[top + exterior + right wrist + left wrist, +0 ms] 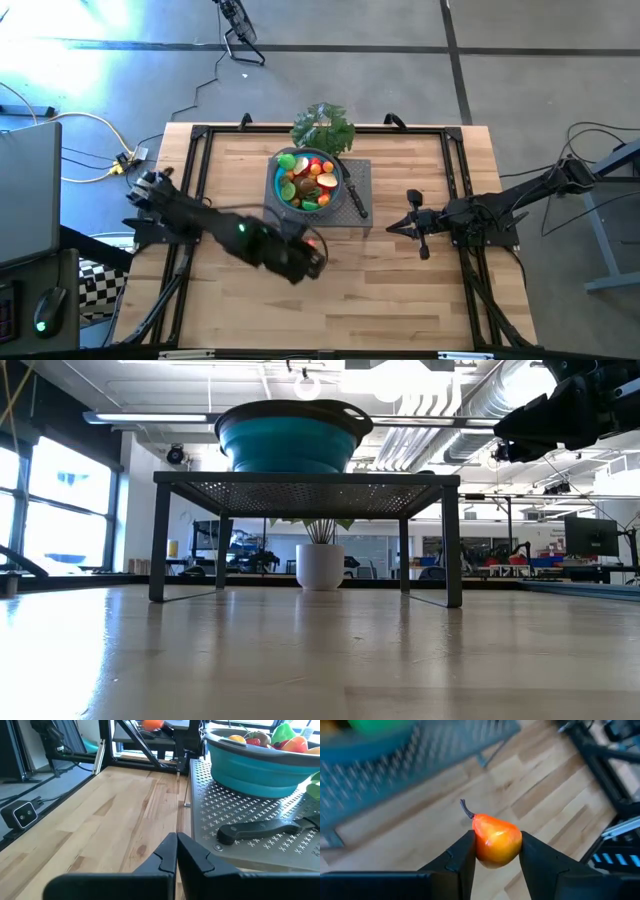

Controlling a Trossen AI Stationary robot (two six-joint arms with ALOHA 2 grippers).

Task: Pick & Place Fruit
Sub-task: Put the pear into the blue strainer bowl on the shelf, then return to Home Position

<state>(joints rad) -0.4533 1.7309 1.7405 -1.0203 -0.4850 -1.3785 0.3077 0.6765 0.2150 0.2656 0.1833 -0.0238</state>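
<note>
High view: left gripper (314, 262) above bare wood just beside the perforated grey metal stand (361, 200) bearing the blue bowl (274, 181) of small toy fruits (306, 180); right gripper (392, 228) waits nearby. Left wrist view: partly open jaws clamp an orange-red toy pear (496, 841). Right wrist view: jaws closed, empty.

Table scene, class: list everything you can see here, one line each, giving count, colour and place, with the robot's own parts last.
Bowl: one, blue, on the metal rack at the table's far middle.
Fruit in bowl: many, exact count unclear, red, orange, yellow, green, heaped inside it.
Pear: one, orange-red, held above the bare wood near the rack.
Knife: one, black handle, on the rack beside the bowl.
Leafy bunch: one, green, behind the bowl.
Rack: one, grey perforated metal.
Table: one, light wood.
Left claw: shut on the pear.
Right claw: shut, empty, right of the rack.
</note>
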